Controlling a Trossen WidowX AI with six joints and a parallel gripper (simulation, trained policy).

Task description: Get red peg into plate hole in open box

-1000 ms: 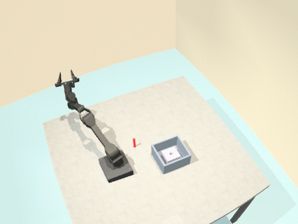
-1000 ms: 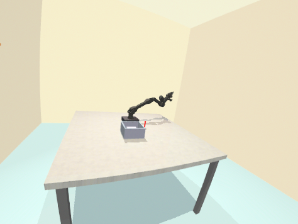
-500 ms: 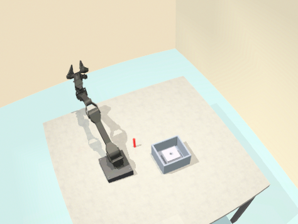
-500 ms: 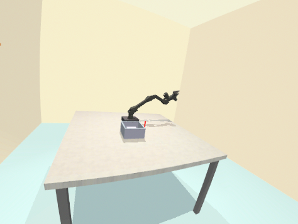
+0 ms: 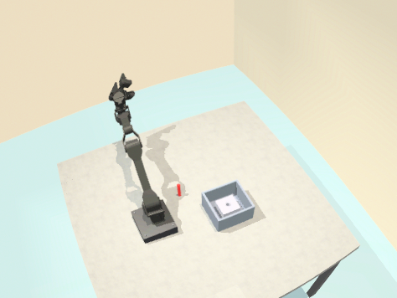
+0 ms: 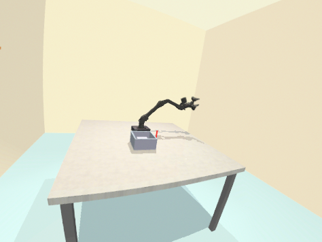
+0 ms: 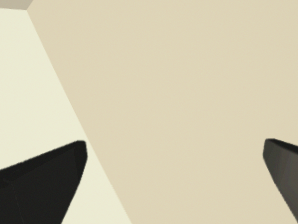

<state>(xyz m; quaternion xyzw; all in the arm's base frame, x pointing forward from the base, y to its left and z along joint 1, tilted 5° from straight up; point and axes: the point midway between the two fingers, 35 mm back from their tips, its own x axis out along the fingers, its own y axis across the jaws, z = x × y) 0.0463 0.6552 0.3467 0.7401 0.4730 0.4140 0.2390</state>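
So from where I'm sitting, the wrist cam gives me next to nothing: just wall, and the two fingers cut off by the frame, one at the left edge, one at the right. No peg, box or table in that view. In the exterior view the box's near wall hides part of its inside, so I only catch a sliver of the pale plate. The hole is a tiny dark dot from the top, and I can't tell how deep it goes.

Now the gripper: fingers spread pretty much as wide as they get, nothing between them, not touching anything. The arm has it stretched out, up in the air.

The red peg is well apart from the gripper, lower down and back toward the arm's base. Looks like it's standing upright on the table. The open box is also below the gripper and well away, with the peg outside it, near one side.

"What's different over there?"

"The arm. From up top, its far half has swung over toward the box's side, and it reaches farther out past the bench edge."

"And the end effector?"

"Rolled round. Its two fingers were splayed side by side from above; now they look bunched, and from the side one sits over the other."

"Anything else?"

"The arm's shadow slid across the bench with it."
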